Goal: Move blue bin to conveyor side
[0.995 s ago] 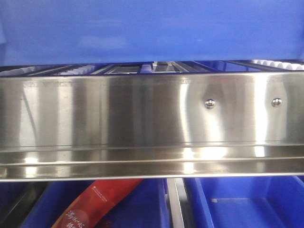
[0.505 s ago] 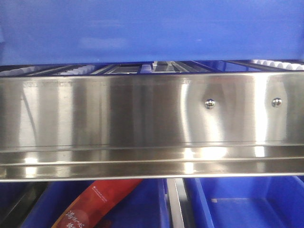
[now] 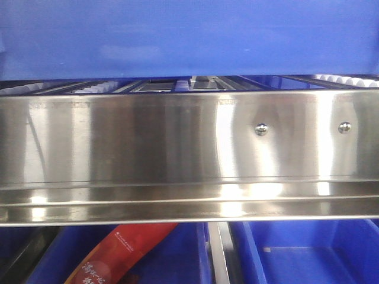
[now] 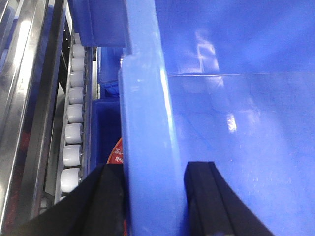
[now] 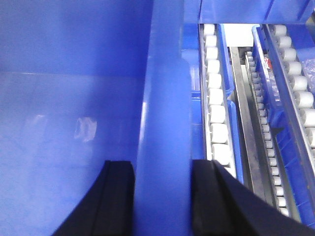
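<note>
Stainless rack (image 3: 177, 142) under cropped blue bin (image 3: 189, 35); left fingers (image 4: 106, 201), right fingers (image 5: 115, 196) clamp rim.

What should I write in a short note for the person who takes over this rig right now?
Left gripper: shut on one wall of the bin, one finger inside, one outside.
Right gripper: shut on the opposite wall, in the same way.
Bin: above the steel rack, beside its white rollers; whether it is lifted cannot be told.
Conveyor: not in view.
Done: both grasps.
Left: carry the bin to the conveyor side, set it down, release.
</note>
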